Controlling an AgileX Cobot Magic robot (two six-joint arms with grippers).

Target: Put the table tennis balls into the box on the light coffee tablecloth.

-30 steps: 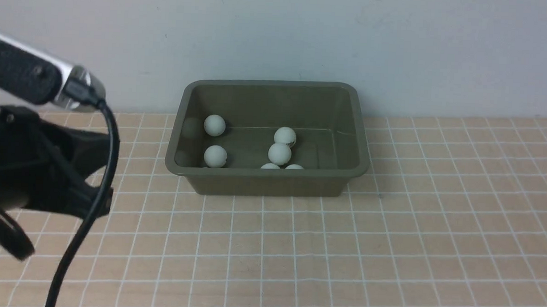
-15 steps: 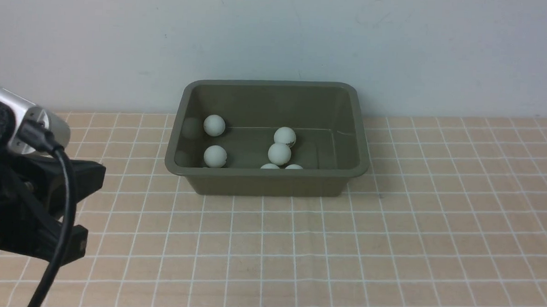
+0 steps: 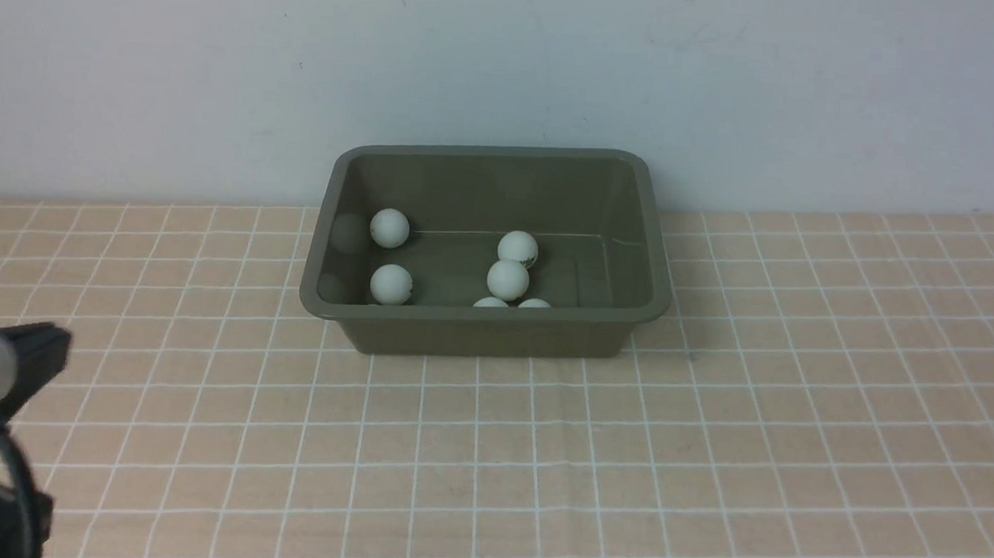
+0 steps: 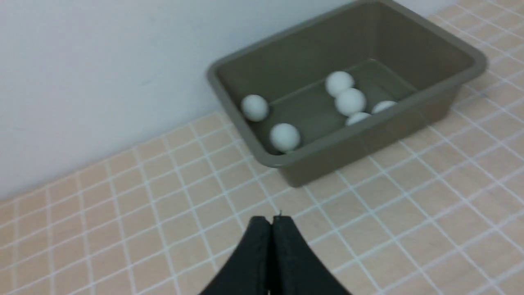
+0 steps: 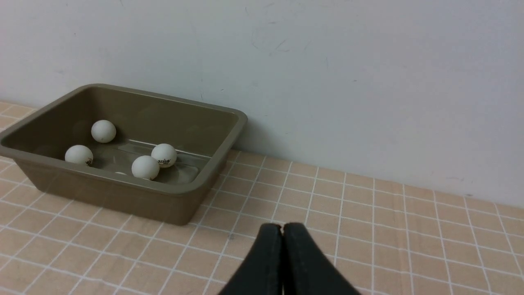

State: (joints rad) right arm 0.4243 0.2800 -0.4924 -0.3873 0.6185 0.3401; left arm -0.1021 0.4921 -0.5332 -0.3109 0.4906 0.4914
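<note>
Retreating leftward since earlier, left claw pinched empty; right claw likewise. Six balls visible inside box; tablecloth shows none left.

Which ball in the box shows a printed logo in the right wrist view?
The ball nearest the box's right end, touching a plain ball; it carries a red and dark mark, while the front-left ball shows a dark mark only at its edge.

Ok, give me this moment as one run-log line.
balls: six visible in box | cloth: no loose balls seen | left gripper: shut, empty | right gripper: shut, empty
</note>
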